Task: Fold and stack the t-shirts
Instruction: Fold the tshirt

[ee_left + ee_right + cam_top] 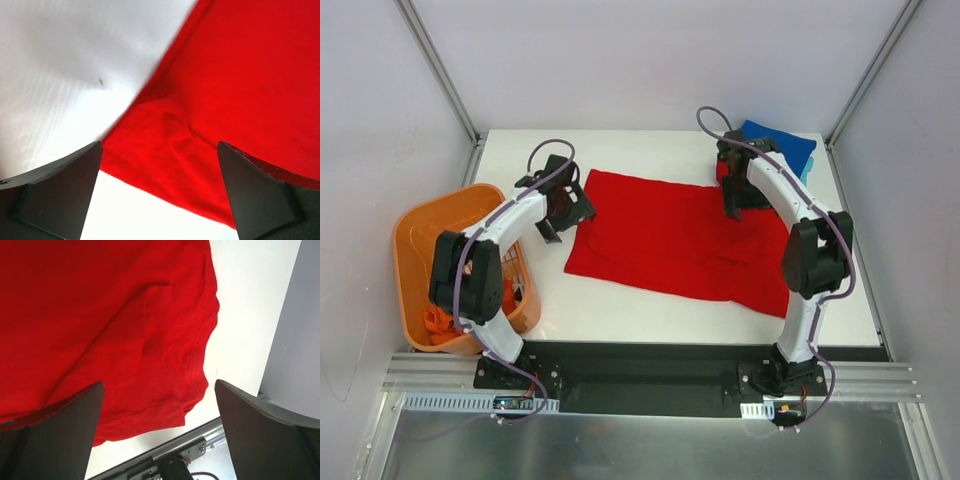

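Note:
A bright red t-shirt [670, 240] lies spread flat across the middle of the white table [620, 310]. My left gripper [568, 220] hovers over its left edge. In the left wrist view this gripper [160, 145] is open, with nothing between the fingers and the red t-shirt [240, 75] below. My right gripper [732, 203] hangs over the shirt's far right part. In the right wrist view it [159, 384] is open and empty above a sleeve of the red t-shirt [100, 315]. A folded royal blue t-shirt [785, 148] lies at the back right on a light teal one [807, 168].
An orange plastic basket [415, 230] stands at the left table edge with orange-red cloth [442, 322] in its near corner. A black mounting rail [650, 365] runs along the near edge. White walls enclose the table on three sides.

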Motion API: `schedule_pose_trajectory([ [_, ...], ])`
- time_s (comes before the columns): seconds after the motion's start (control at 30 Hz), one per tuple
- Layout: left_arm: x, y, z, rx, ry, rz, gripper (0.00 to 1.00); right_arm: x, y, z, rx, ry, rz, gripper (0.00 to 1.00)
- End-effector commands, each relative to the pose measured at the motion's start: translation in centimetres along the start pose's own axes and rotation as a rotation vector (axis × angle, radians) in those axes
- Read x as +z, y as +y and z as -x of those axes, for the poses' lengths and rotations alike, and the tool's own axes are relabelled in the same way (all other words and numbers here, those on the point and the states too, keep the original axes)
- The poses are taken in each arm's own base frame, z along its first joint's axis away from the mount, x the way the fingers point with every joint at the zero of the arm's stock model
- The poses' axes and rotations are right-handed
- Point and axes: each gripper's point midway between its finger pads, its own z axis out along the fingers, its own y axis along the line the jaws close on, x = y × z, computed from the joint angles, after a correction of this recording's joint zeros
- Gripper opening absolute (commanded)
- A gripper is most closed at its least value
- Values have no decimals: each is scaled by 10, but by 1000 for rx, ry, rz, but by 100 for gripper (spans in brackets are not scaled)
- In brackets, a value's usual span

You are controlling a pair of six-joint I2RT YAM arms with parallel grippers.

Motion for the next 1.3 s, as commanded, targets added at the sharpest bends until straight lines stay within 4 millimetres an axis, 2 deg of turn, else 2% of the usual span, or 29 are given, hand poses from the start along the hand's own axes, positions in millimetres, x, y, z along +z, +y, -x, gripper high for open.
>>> schedule_pose_trajectory([
  [0.0, -50, -20, 0, 54, -53, -147, 99, -35, -24, -15, 104, -81, 30, 97],
  [0.03, -50, -22, -13, 79, -36, -151, 99, -36, -23, -24, 127, -87, 50, 97],
  [0.07, -52, -25, -20, 100, -32, -163, 99, -32, -15, -44, 154, -87, 119, 97],
  [0.1, -53, -29, -28, 120, -23, -178, 99, -30, -7, -54, 193, -82, 172, 97],
  [0.13, -51, -30, -36, 135, -7, -180, 99, -32, 11, -65, 218, -63, 293, 97],
  [0.17, -50, -34, -46, 161, 9, -188, 99, -21, 20, -84, 256, -54, 360, 97],
  [0.23, -41, -34, -60, 173, 44, -189, 99, -23, 44, -101, 307, -26, 531, 97],
  [0.27, -37, -35, -67, 178, 70, -199, 99, -12, 55, -109, 326, -7, 596, 97],
  [0.33, -25, -32, -78, 179, 108, -202, 99, -7, 69, -116, 334, 30, 671, 97],
  [0.43, -5, -30, -92, 177, 159, -202, 99, 8, 86, -108, 357, 33, 737, 97],
  [0.5, 0, -33, -97, 180, 180, -221, 99, 17, 91, -101, 367, 41, 748, 97],
  [0.77, 23, -18, -103, 172, 206, -153, 99, 46, 97, -67, 406, 28, 701, 97],
  [0.8, 25, -16, -103, 172, 208, -147, 99, 43, 95, -56, 407, 1, 696, 97],
  [0.87, 27, -11, -104, 167, 208, -130, 100, 48, 89, -50, 409, -15, 651, 97],
  [0.9, 28, -8, -104, 163, 209, -125, 99, 45, 85, -38, 413, -43, 643, 97],
  [0.97, 29, -4, -104, 159, 209, -115, 99, 47, 81, -30, 406, -58, 615, 97],
  [1.0, 29, -2, -104, 158, 210, -112, 99, 42, 79, -19, 406, -79, 616, 97],
  [1.2, 31, 8, -105, 150, 206, -90, 99, 41, 79, -4, 394, -88, 610, 97],
  [1.27, 31, 10, -105, 149, 207, -89, 100, 41, 87, 2, 385, -78, 644, 97],
])
